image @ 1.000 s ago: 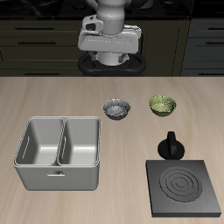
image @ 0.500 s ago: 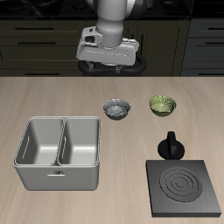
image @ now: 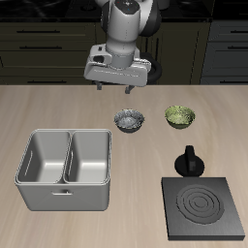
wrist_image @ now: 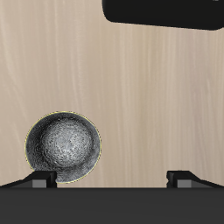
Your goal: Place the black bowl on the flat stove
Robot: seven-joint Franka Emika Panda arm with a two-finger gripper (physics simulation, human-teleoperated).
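Hovering wide open and empty, the gripper (image: 117, 90) overlooks one black bowl (image: 130, 120), one flat stove (image: 203, 208).

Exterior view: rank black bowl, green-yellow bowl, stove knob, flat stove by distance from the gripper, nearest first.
From the gripper, which hangs open above the table's back part:
1. black bowl, just in front of the gripper.
2. green-yellow bowl, beside the black bowl.
3. stove knob, nearer the front edge.
4. flat stove, at the front edge.
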